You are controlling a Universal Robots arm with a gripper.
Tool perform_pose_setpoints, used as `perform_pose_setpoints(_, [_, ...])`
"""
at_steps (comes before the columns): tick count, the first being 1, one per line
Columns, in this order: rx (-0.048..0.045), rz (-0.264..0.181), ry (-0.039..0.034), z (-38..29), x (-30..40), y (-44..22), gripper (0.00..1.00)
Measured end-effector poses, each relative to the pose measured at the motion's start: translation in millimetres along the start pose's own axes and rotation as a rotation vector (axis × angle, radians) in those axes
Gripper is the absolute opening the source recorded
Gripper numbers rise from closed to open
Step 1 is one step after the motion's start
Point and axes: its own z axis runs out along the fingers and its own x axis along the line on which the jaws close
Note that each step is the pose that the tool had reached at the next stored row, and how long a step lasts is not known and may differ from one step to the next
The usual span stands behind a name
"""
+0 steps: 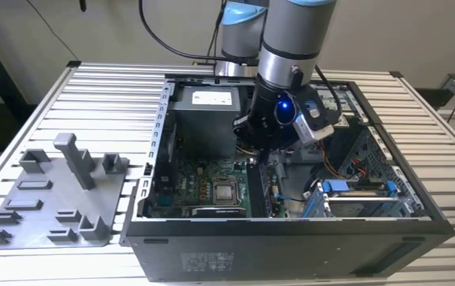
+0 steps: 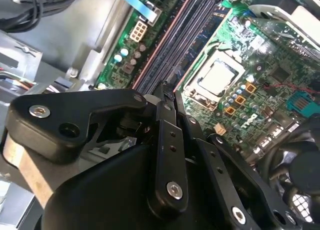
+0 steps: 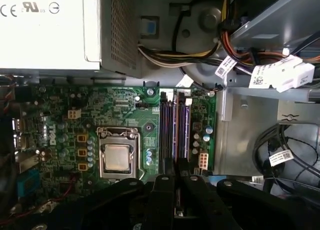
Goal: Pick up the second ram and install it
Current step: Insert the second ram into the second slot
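My gripper [image 1: 261, 156] reaches down inside the open computer case [image 1: 291, 244], over the green board [image 1: 211, 173]. In both wrist views its black fingers [image 3: 165, 190] stand pressed close together right above the long black memory slots [image 3: 172, 125] [image 2: 187, 39]. A thin dark edge between the fingertips looks like the second ram [image 2: 169, 93], seen end-on and mostly hidden by the fingers. My gripper [image 2: 169, 92] [image 3: 175, 179] is lined up along the slots.
The processor socket [image 3: 116, 157] [image 2: 218, 77] lies beside the slots. A power supply [image 3: 50, 29], cable bundles [image 3: 170, 57] and a drive cage [image 1: 355, 193] crowd the case. A black fan [image 2: 300, 180] sits near the fingers. A grey parts holder [image 1: 53, 202] stands on the slatted table at the exterior view's left.
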Motion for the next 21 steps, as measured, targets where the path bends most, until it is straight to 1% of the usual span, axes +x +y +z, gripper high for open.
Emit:
perform_pose_setpoints(2, [0.0000,0.000,0.0053,2.1,0.0,-1.0,0.14])
perform_pose_setpoints(4, [0.0004,0.000,0.0091,3.9,0.0,-2.2,0.14])
perform_pose_setpoints(8, [0.0003,0.000,0.0115,8.5,-0.1,-5.9,0.14])
perform_pose_setpoints(12, [0.0003,0.000,0.0121,16.0,-0.1,-8.9,0.14])
perform_pose_setpoints(16, [0.0002,0.000,0.0132,23.0,-0.1,-8.9,0.14])
perform_pose_setpoints(21, [0.0003,-0.001,0.0136,30.0,0.4,-8.6,0.14])
